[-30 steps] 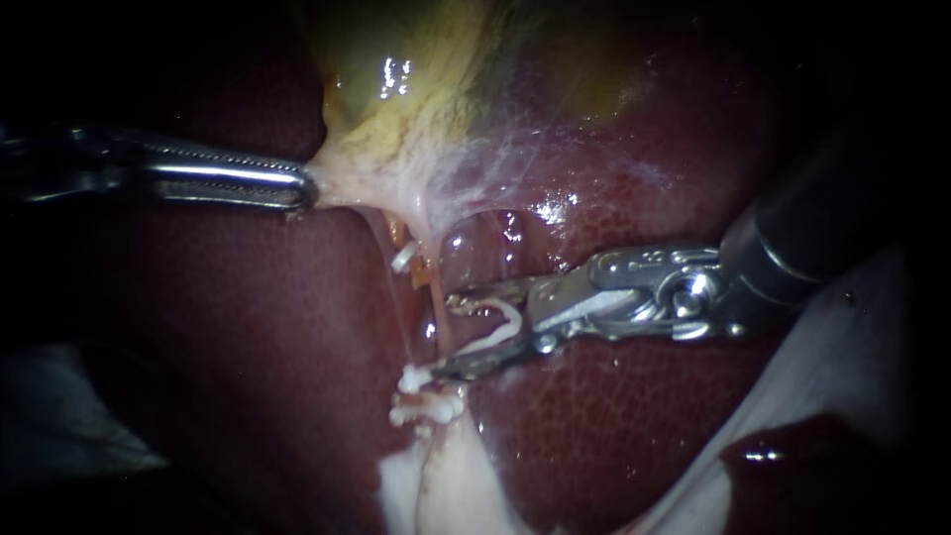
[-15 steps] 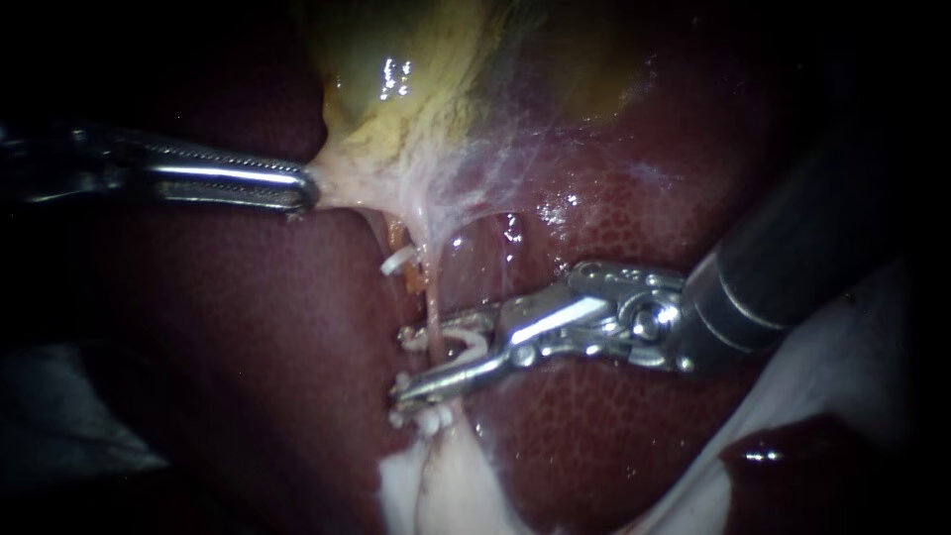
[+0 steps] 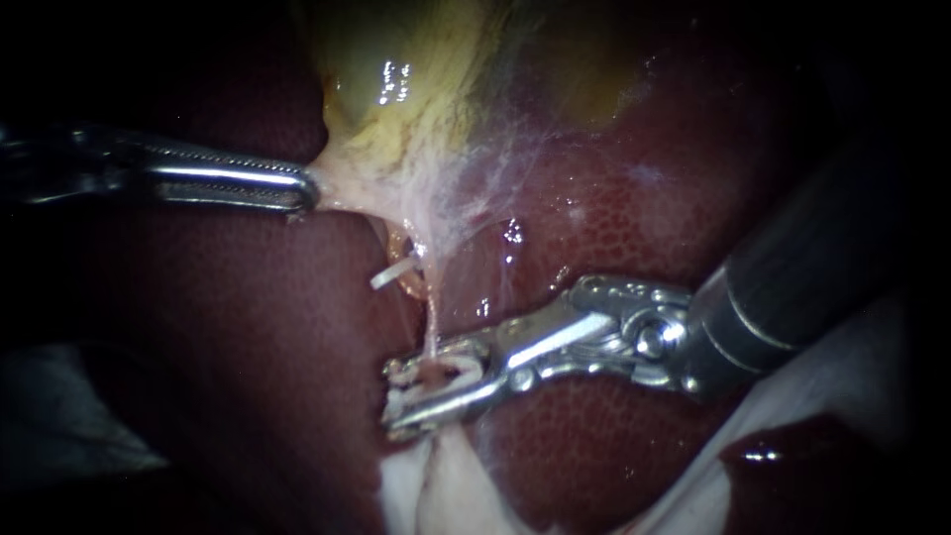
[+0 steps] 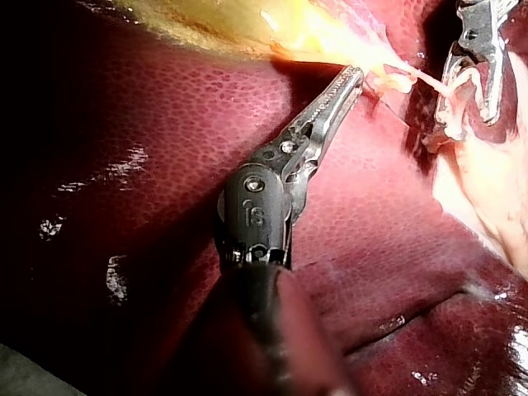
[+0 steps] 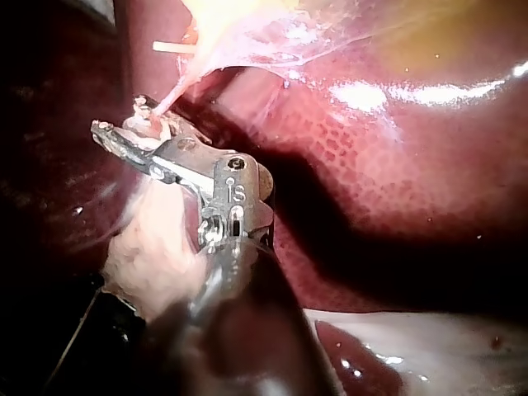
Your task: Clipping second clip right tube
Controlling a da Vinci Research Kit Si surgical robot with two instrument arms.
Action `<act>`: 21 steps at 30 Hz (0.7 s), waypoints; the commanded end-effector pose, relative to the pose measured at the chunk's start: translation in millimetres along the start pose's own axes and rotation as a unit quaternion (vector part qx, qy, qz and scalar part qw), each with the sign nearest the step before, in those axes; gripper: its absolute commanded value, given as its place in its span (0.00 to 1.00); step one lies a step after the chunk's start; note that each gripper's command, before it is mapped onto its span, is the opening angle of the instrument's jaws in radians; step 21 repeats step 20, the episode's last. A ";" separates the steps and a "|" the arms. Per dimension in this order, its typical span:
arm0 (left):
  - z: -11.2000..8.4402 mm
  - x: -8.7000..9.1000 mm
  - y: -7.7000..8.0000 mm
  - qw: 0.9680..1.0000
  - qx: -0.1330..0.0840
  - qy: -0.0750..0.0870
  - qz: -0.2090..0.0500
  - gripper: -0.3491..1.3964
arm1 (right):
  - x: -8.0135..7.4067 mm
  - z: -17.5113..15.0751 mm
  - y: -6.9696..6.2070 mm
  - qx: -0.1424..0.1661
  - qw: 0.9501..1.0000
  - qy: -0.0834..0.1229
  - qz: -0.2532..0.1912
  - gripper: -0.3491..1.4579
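My left instrument comes in from the left, its jaws shut on the pale neck of the yellow gallbladder and holding it stretched; the same grip shows in the left wrist view. Two thin tubes run down from the neck. The left one carries a white clip. My right instrument straddles the right tube low down, and its jaws are narrowed on a white clip that lies around the tube. In the right wrist view the tube enters those jaws.
Dark red liver surrounds the site on both sides. Pale white tissue lies just below the right jaws, and a white sheet shows at the lower right. Thin membrane spreads from the gallbladder over the liver.
My right instrument has moved left and down along the tube, and its jaws have narrowed around the tube and clip. The left instrument has stayed where it was.
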 end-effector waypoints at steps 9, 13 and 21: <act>0.0 0.0 0.0 1.000 0.000 0.000 0.000 0.00 | -0.6 -0.9 -0.4 0.002 1.000 -0.001 0.029 0.00; 0.0 0.0 0.0 1.000 0.000 0.000 0.000 0.00 | -0.8 -1.0 -0.4 0.002 1.000 -0.002 0.028 0.00; 0.0 0.0 0.0 1.000 0.001 0.000 0.000 0.00 | -1.0 -0.9 -0.4 0.002 1.000 -0.002 0.028 0.00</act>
